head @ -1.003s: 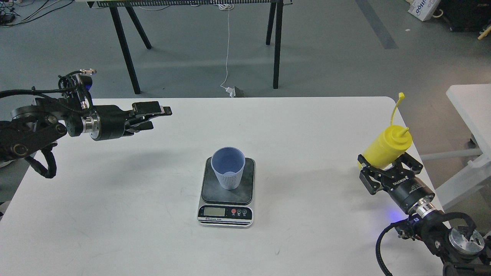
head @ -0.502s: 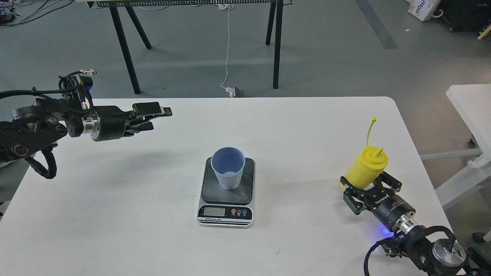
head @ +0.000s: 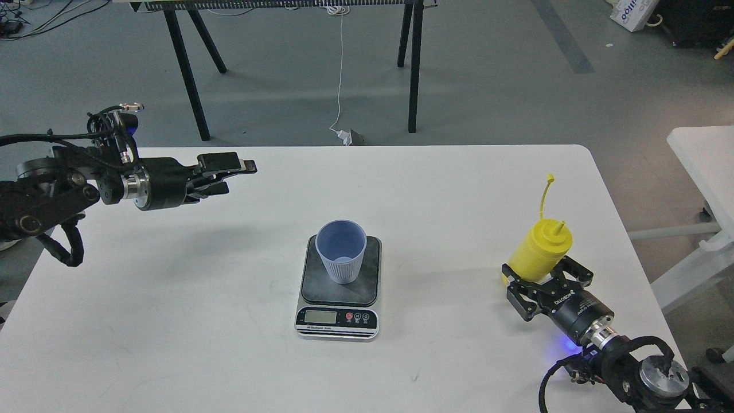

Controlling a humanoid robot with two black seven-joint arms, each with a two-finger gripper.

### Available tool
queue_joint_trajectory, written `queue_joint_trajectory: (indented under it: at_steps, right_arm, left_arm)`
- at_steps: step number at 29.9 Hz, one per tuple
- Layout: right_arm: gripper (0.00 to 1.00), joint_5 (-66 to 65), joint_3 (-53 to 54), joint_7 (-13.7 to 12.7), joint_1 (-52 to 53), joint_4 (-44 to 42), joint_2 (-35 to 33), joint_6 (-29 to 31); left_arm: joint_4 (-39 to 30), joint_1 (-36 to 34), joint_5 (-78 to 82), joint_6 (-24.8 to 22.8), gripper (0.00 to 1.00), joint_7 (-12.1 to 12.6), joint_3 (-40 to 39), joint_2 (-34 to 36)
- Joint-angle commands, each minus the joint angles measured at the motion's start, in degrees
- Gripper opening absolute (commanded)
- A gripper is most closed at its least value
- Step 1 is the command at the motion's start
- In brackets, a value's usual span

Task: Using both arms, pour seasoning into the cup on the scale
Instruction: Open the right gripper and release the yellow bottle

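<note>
The light-blue ribbed cup (head: 341, 251) stands upright on the dark plate of the scale (head: 321, 289) at the table's middle. The yellow seasoning bottle (head: 542, 250) is at the right side of the table, nearly upright, nozzle up, with its cap strap sticking up. My right gripper (head: 545, 275) is opening around the bottle's lower body, one finger on each side. My left gripper (head: 226, 176) hovers above the table's far left, well left of the cup, with its fingers apart and nothing in them.
The white table (head: 172, 321) has its right edge just beyond the bottle. A second white table (head: 702, 155) stands to the right. Black trestle legs (head: 414, 69) and a white cable (head: 340, 74) are on the floor behind.
My right gripper has carried the bottle left and down toward the table, and the bottle now stands more upright. The left arm, cup and scale have not moved.
</note>
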Motion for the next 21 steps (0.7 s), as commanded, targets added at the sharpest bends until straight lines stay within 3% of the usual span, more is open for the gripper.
queue_joint_trajectory:
  at_steps: [1, 5, 6, 21]
  right_arm:
    - [0.7, -0.01, 0.01, -0.01, 0.0, 0.0, -0.08, 0.05]
    - [0.96, -0.01, 0.01, -0.01, -0.08, 0.08, -0.08, 0.05]
    - [0.98, -0.01, 0.01, -0.01, -0.17, 0.08, -0.08, 0.05]
    - [0.99, 0.25, -0.08, -0.01, -2.45, 1.23, -0.7, 0.05]
  left_arm:
    - [0.0, 0.06, 0.01, 0.0, 1.0, 0.0, -0.03, -0.06]
    - [0.0, 0.15, -0.08, 0.0, 1.0, 0.0, -0.03, -0.15]
    - [0.0, 0.15, -0.08, 0.0, 1.0, 0.0, -0.03, -0.23]
    - [0.0, 0.24, -0.08, 0.0, 1.0, 0.0, -0.03, 0.56]
